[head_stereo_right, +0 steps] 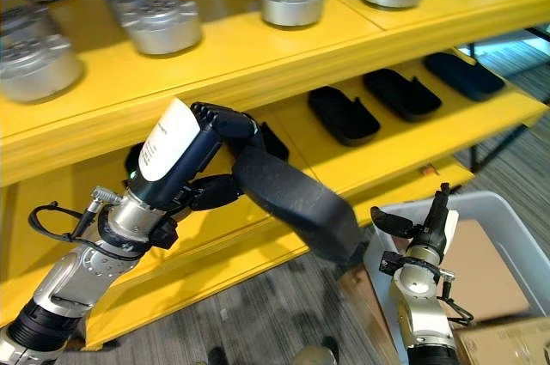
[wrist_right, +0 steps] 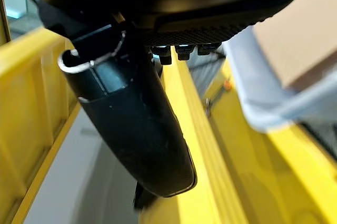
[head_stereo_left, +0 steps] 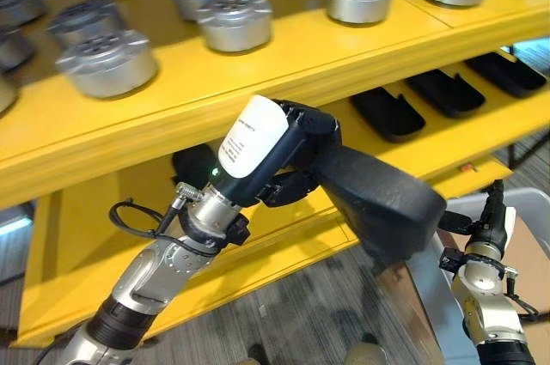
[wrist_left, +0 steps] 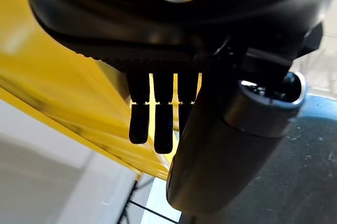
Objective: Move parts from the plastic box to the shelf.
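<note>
Gripping a long black part (head_stereo_left: 378, 202), left robot hand (head_stereo_left: 284, 155); right robot hand (head_stereo_right: 412, 232) uncurled over grey box (head_stereo_right: 507, 228).

Black parts (head_stereo_right: 344, 116) crowd the middle shelf (head_stereo_right: 404, 146); its left stretch lies open.

The right hand (wrist_right: 174, 8) spans the edge of the view as a dark bulk, its thumb (wrist_right: 131, 129) standing out long and dark, with short fingertips (wrist_right: 184, 52) in a row beside it. Past them run a yellow shelf edge (wrist_right: 210, 171) and the pale grey rim of a plastic box (wrist_right: 274, 97).
</note>
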